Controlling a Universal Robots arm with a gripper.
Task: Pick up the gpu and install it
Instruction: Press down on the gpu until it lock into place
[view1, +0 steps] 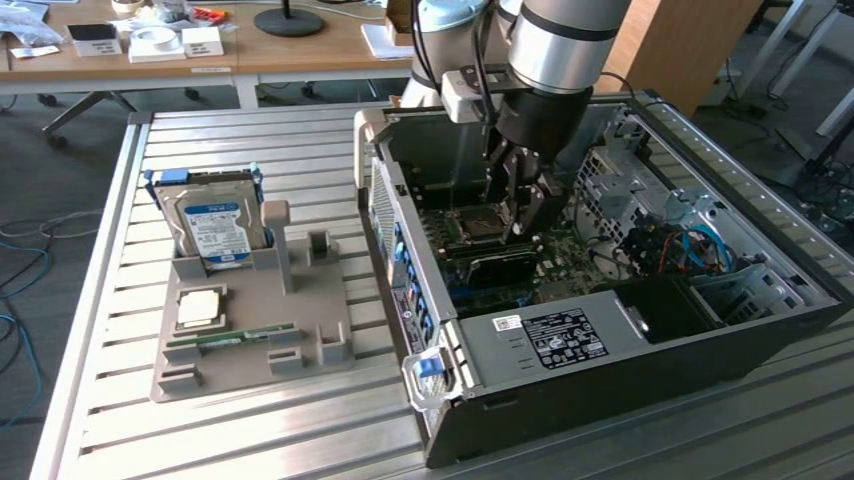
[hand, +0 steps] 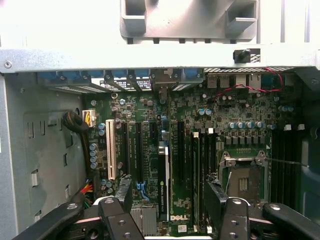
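**Black gripper fingers wide apart, card between them**

Black two-finger gripper (hand: 168, 184) is spread wide and holds nothing. Its fingers (hand: 122, 192) stand either side of the gpu (hand: 164, 170), a thin dark card with a pale top edge, seen edge-on. Neither finger touches the card. It stands upright in a slot on the green motherboard (hand: 240, 112), and its far end meets the metal rear slots. I can't tell if it is fully seated.

In the exterior view, the silver-grey robot arm (view1: 561, 40) reaches down into the open black computer case (view1: 601, 400), which lies on a slatted aluminium table (view1: 267, 430). At 9 o'clock from the case sits a grey plastic fixture tray (view1: 254, 365). It carries an upright blue-and-white labelled hard drive (view1: 214, 225), a silvery square processor (view1: 200, 307) and a narrow green RAM stick (view1: 230, 337).
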